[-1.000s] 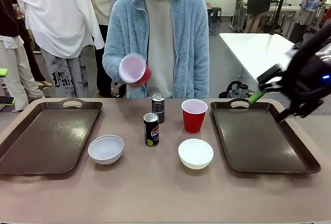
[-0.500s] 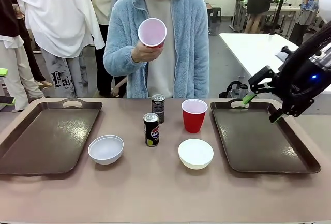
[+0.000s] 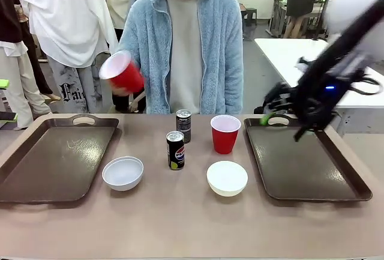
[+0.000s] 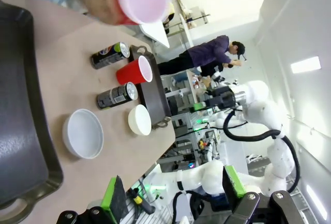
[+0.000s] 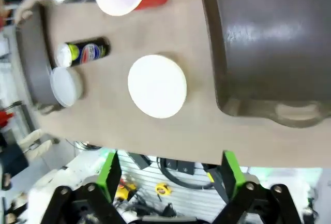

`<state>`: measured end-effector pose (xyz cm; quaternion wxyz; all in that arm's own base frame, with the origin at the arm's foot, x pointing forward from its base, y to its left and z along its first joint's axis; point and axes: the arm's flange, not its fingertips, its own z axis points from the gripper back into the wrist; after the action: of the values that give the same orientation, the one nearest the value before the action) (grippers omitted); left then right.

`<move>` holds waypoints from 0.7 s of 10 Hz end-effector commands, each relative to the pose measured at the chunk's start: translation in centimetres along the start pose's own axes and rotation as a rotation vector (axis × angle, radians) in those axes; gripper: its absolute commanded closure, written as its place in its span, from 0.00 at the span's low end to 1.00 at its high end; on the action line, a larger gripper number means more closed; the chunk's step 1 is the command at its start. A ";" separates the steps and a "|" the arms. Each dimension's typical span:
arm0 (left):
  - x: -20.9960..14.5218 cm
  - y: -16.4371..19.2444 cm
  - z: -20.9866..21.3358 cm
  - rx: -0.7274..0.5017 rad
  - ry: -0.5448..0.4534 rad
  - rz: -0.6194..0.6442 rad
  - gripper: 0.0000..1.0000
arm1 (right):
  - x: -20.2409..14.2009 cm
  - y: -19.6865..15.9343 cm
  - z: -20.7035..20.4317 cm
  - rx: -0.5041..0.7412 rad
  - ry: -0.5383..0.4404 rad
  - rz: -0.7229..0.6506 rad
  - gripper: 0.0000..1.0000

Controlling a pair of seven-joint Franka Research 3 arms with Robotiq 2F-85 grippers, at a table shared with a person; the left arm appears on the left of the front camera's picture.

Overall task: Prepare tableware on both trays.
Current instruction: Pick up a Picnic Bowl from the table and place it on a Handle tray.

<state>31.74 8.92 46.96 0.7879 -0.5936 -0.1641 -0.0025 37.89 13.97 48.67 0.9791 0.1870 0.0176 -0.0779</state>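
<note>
Tan tabletop carries the left tray and the right tray, with most tableware standing between them, while a person in pale blue fleece at the far side holds one red cup tilted in the air beyond the left tray. Over the right tray's far-left corner hangs the right gripper, jaws spread wide, and the left gripper has its jaws parted too. Between the trays sit the left white bowl and right white bowl nearest the robot. Behind the right bowl stands the second red cup, upright, and in the middle are the near can and, just behind it, the far can.
</note>
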 end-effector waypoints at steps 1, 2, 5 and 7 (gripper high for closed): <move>0.1 0.0 0.1 -0.024 -0.013 -0.018 0.00 | 4.7 5.9 -3.7 -0.243 0.022 -0.037 0.00; 0.1 0.0 0.1 -0.024 -0.013 -0.018 0.00 | 4.8 6.8 -6.2 -0.283 0.015 -0.032 0.00; 0.1 0.0 0.1 -0.024 -0.013 -0.018 0.00 | 4.4 5.5 -11.7 -0.362 0.001 -0.087 0.00; 0.1 0.0 0.1 -0.024 -0.013 -0.018 0.00 | 2.7 4.2 -12.9 -0.336 0.036 -0.050 0.00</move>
<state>31.73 8.96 46.95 0.7877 -0.5938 -0.1641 -0.0019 42.38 22.14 38.08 0.9932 0.0085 0.0591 -0.0999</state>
